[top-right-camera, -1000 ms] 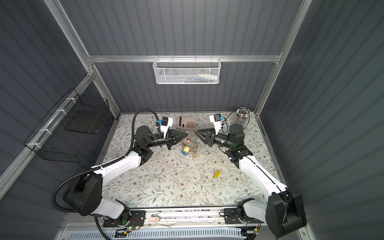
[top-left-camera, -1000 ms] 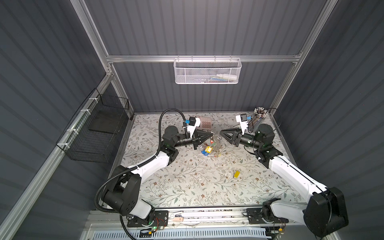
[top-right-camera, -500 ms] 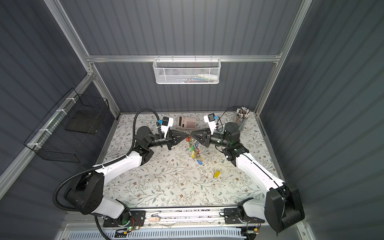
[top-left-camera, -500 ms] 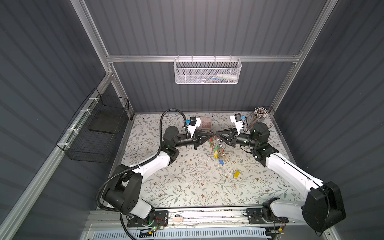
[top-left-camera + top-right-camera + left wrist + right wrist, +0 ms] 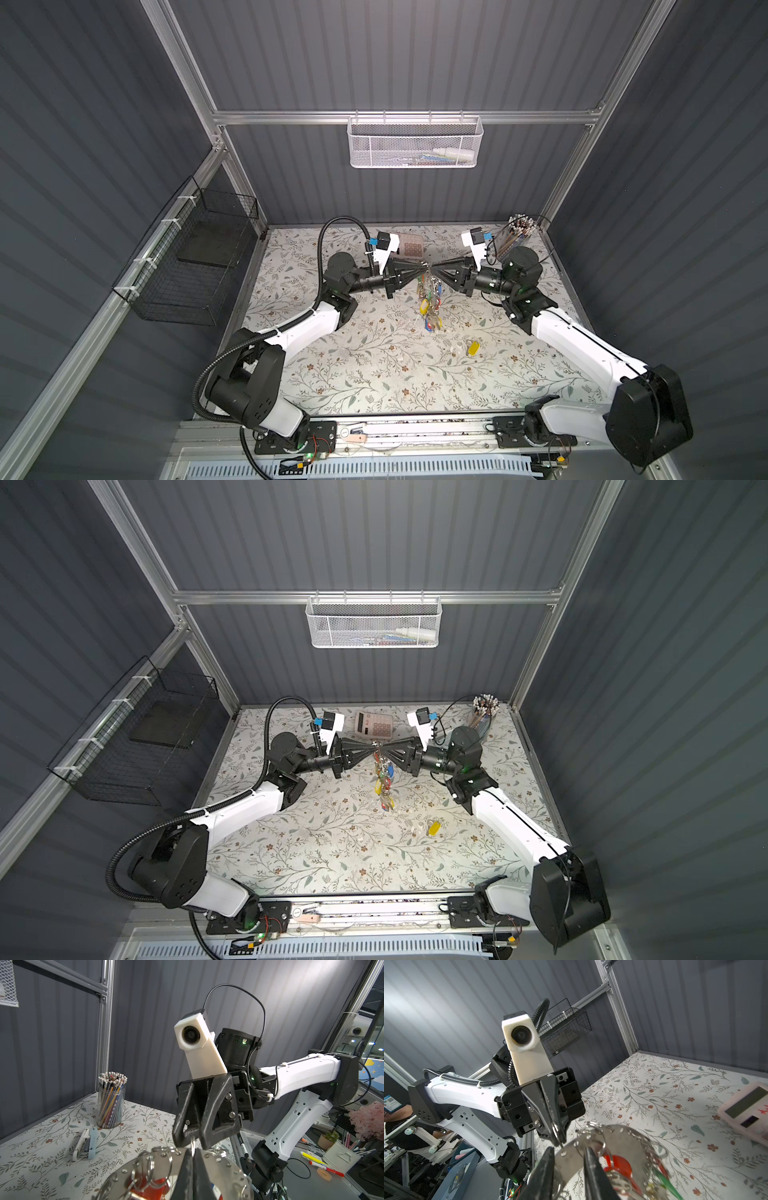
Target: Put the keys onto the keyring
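Both top views | left hand [image 5: 424, 271] clamped on keyring [image 5: 429, 289] | right hand [image 5: 434, 274] astride, grip unclear | calculator [image 5: 374, 723] behind

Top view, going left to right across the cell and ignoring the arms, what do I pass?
Black wire basket → keyring → loose yellow-tagged key → pencil cup. The calculator and white mesh basket overlap the keyring sideways, so they are left out of the order.

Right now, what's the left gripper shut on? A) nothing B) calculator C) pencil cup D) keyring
D: the left wrist view shows the left gripper closed on the rim of the keyring.
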You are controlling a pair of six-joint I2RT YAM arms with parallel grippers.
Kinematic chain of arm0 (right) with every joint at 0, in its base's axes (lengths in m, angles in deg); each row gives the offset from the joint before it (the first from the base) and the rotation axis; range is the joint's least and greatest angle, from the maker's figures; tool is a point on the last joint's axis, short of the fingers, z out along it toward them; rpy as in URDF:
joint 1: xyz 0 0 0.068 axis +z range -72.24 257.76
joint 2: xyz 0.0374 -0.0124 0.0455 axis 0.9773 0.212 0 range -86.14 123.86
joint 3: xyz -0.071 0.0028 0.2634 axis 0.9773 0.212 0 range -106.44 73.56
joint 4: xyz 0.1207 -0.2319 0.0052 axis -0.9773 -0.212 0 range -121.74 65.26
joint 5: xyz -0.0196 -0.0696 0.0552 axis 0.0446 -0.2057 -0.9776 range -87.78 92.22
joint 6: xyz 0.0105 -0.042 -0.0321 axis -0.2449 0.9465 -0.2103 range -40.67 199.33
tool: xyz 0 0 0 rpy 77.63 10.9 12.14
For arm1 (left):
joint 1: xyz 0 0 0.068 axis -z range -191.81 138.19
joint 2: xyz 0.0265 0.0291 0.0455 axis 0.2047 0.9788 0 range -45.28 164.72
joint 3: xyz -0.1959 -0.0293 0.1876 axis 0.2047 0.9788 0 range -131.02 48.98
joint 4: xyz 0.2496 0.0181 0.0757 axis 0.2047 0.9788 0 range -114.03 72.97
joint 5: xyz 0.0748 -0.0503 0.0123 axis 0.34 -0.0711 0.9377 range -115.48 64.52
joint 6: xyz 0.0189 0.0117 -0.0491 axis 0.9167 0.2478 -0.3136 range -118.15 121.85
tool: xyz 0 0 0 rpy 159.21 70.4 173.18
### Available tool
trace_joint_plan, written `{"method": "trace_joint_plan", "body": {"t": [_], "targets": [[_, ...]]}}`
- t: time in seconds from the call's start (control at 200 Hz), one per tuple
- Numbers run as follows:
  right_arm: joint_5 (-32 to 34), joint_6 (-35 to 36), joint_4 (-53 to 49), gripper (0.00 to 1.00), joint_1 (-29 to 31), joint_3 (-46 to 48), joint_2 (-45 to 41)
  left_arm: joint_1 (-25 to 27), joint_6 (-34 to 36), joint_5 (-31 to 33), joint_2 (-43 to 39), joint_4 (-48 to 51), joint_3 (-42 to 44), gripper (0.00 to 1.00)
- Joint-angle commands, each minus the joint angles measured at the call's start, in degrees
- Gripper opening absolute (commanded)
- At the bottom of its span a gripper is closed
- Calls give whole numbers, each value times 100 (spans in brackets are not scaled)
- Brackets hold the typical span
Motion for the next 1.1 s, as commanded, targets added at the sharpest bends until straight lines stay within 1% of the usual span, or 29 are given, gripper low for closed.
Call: {"method": "trace_joint_plan", "body": {"t": [0.0,0.18,0.275,0.395,0.69,0.835,1.095], "targets": [[-251,-202,541,28,41,125,-110,-22,-119,-51,-57,-405,-245,0],[-291,-219,552,27,67,109,-38,-21,-260,-123,-34,-539,-238,0],[-280,-202,560,24,84,93,3,-30,-283,-164,-17,-540,-238,0],[-258,-207,576,19,92,70,72,-22,-344,-222,16,-584,-238,0],[-287,-260,670,14,128,31,147,-28,-424,-385,88,-596,-281,0],[-287,-206,596,14,145,12,170,-22,-419,-375,167,-518,-307,0],[-269,-164,564,7,161,43,234,-21,-419,-286,203,-488,-308,0]]}}
